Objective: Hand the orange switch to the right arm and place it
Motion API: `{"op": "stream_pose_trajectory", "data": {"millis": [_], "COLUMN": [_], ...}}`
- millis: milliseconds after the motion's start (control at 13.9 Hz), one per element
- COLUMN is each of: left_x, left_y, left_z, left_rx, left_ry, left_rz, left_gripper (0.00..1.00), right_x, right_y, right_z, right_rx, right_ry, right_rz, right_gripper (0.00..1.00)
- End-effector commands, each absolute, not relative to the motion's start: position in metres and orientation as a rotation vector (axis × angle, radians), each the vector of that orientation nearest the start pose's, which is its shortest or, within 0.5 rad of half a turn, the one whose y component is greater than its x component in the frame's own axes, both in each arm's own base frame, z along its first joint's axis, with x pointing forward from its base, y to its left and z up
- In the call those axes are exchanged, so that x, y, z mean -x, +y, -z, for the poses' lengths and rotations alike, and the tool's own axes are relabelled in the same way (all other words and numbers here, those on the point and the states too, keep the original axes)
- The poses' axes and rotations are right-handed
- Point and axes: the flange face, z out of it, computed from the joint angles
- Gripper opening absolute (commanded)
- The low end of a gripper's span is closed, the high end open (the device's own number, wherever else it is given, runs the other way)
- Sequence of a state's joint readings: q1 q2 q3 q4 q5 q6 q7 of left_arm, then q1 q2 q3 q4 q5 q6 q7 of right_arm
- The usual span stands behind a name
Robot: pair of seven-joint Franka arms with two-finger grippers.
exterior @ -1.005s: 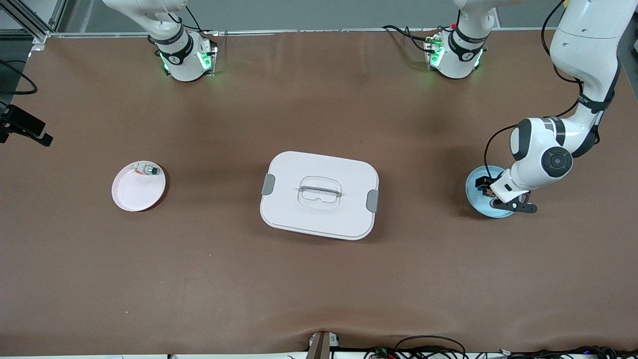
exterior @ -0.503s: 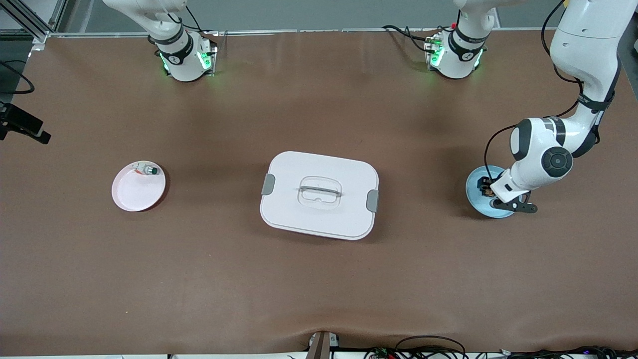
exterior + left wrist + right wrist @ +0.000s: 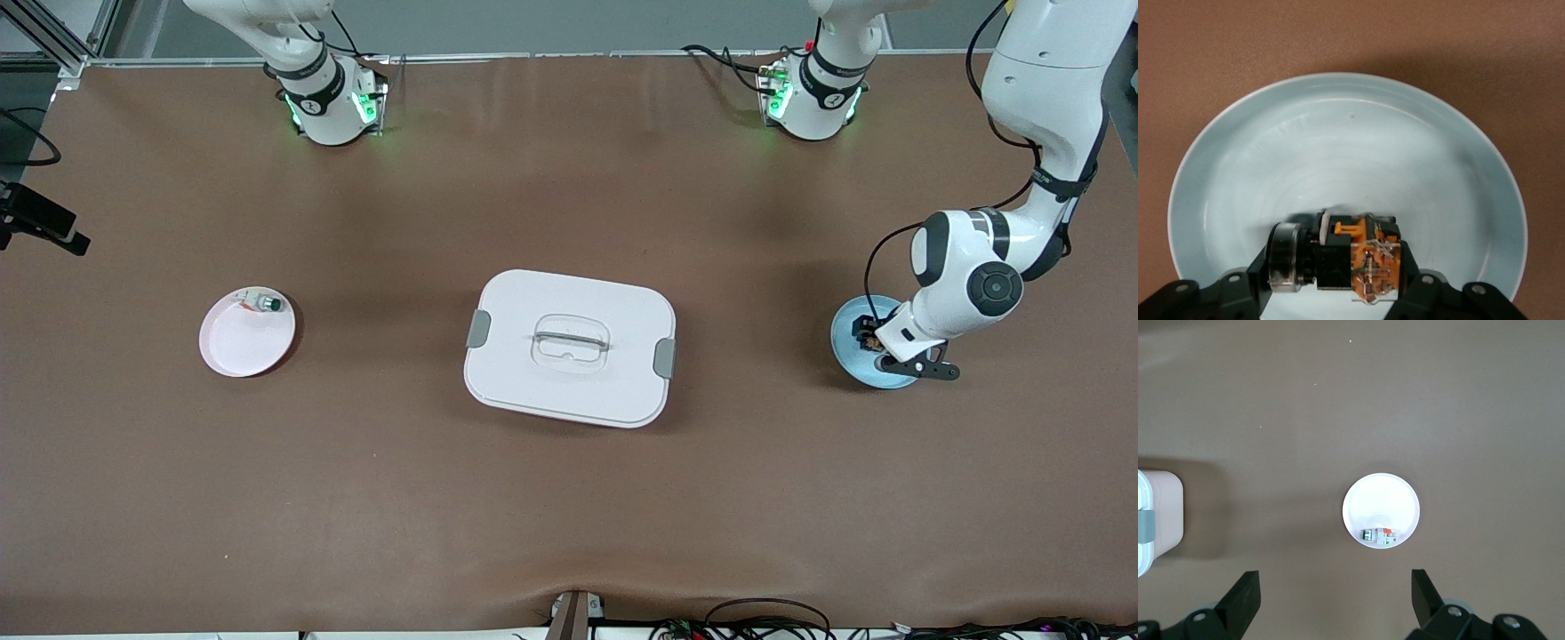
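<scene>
**Orange switch between the left gripper's fingers, in the blue plate**

At middle right of the front view, left gripper [image 3: 876,345] down in a shallow pale-blue round plate [image 3: 845,348] at the left arm's end of the brown table [image 3: 569,498]. In the lower centre of the left wrist view, the orange switch [image 3: 1355,263], a tiny black oblong block with an orange-tan middle and a dark round end, lying in the plate's bowl directly between the two black fingers [image 3: 1245,283]. Fingers close against both ends of the block, apparently clamped on it, with the block low in the plate; cannot tell whether lifted off the surface.

At centre frame of the front view, a white rectangular lidded container with grey side clips [image 3: 569,348]. At middle left, a white round plate [image 3: 240,347] with a small silvery-white button with a green cap [image 3: 265,304] near its upper rim.

Right gripper [image 3: 1335,600] parted wide, waiting high above the white plate and holding nothing, seen along the bottom edge of the right wrist view.
</scene>
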State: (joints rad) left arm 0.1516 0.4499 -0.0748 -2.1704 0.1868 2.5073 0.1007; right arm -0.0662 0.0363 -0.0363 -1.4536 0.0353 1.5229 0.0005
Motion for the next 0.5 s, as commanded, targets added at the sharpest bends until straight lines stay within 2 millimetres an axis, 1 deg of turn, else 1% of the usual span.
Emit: {"op": "stream_pose_trajectory", "data": {"millis": [0, 431], "left_x": [-0.5505, -0.5503], "left_y": [0.0424, 0.0426], "left_z": [-0.1782, -0.182], "left_rx": [3.055, 3.053], "left_ry": [0.273, 0.273], "left_rz": [-0.169, -0.164], "left_gripper": [0.38, 0.38], "right_x": [-0.5525, -0.5526], "right_y": [-0.0566, -0.0558], "right_z": [-0.658, -0.6587], "right_rx": [3.101, 3.102], "right_ry": [0.141, 0.11], "right_rz": [0.054, 0.057], "right_gripper": [1.0, 1.0]}}
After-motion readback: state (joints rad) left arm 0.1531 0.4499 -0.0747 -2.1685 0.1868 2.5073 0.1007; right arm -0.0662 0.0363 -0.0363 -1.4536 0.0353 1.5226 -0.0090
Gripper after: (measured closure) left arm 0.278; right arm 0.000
